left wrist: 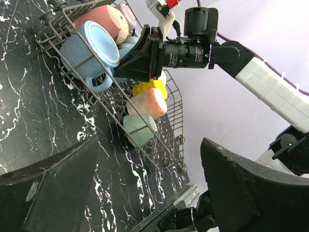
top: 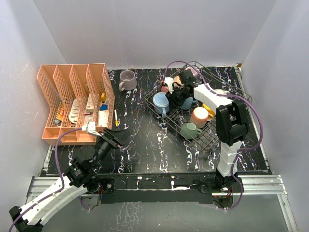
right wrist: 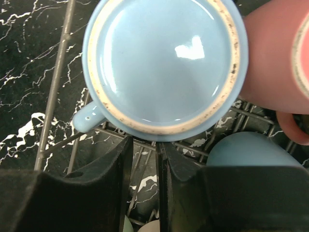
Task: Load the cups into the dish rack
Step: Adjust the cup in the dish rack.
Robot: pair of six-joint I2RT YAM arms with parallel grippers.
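Barely parted and empty at the right gripper (right wrist: 144, 145), close beside a blue cup (right wrist: 164, 63) in the dish rack (top: 207, 137); splayed wide and empty at the left gripper (left wrist: 149, 141). Counted: at least six cups (top: 199, 116) racked, one mauve cup (top: 127, 79) loose near one orange organiser (top: 77, 104). Black marbled table (top: 145, 145), white walls (top: 145, 29).

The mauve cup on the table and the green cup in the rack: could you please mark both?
mauve cup (top: 127, 81), top external view, on its body.
green cup (top: 189, 130), top external view, on its body.
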